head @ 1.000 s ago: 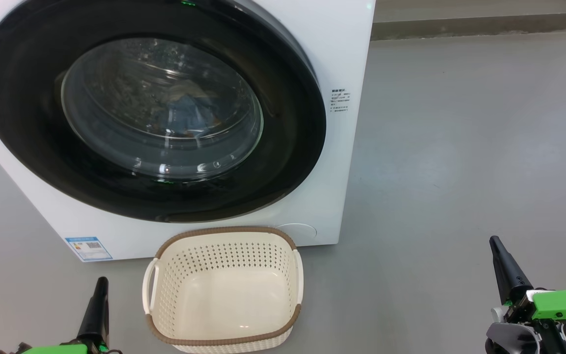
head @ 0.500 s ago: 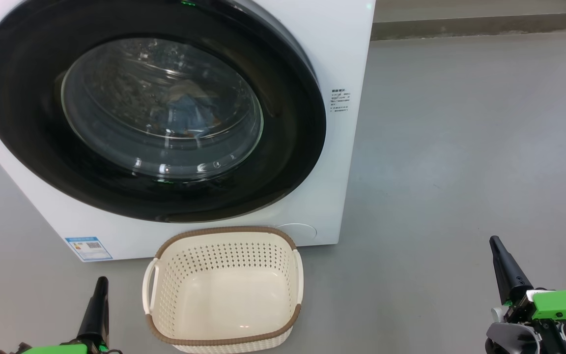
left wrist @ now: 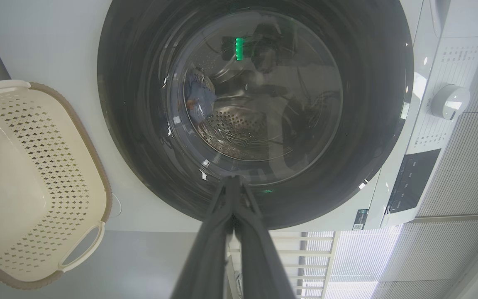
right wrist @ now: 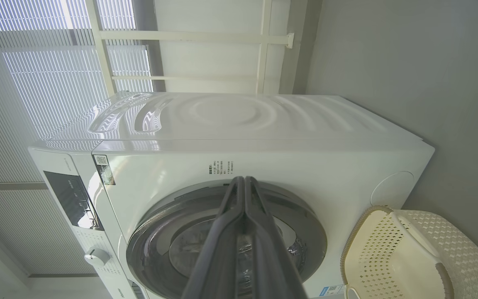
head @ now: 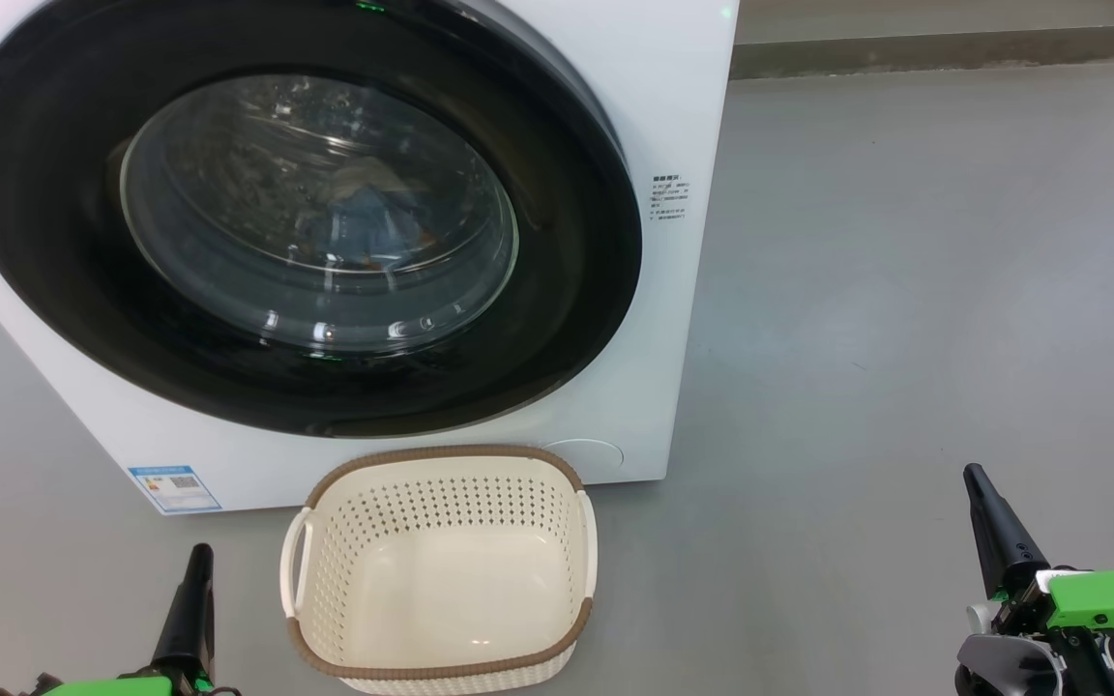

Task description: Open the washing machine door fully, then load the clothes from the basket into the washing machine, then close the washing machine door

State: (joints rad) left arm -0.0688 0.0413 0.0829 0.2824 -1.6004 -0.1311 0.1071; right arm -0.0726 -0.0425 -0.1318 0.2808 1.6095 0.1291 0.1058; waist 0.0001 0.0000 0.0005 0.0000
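The white washing machine [head: 659, 116] fills the upper left of the head view, and its door [head: 64, 290] with the glossy black rim lies flush against the front. Behind the door's glass, blue clothes [head: 373, 217] lie in the steel drum. The cream basket [head: 441, 662] stands on the floor before the machine with nothing in it. My left gripper [head: 199, 559] rests shut at the lower left, beside the basket. My right gripper [head: 975, 477] rests shut at the lower right, well away from both. The door [left wrist: 139, 174], clothes [left wrist: 201, 97] and basket [left wrist: 77, 124] appear in the left wrist view.
Grey floor [head: 905, 290] stretches to the right of the machine up to a low wall base [head: 953, 48]. The machine's control panel [left wrist: 413, 178] and white dial [left wrist: 449, 101] sit above the door. Window blinds [right wrist: 35, 74] hang behind the machine.
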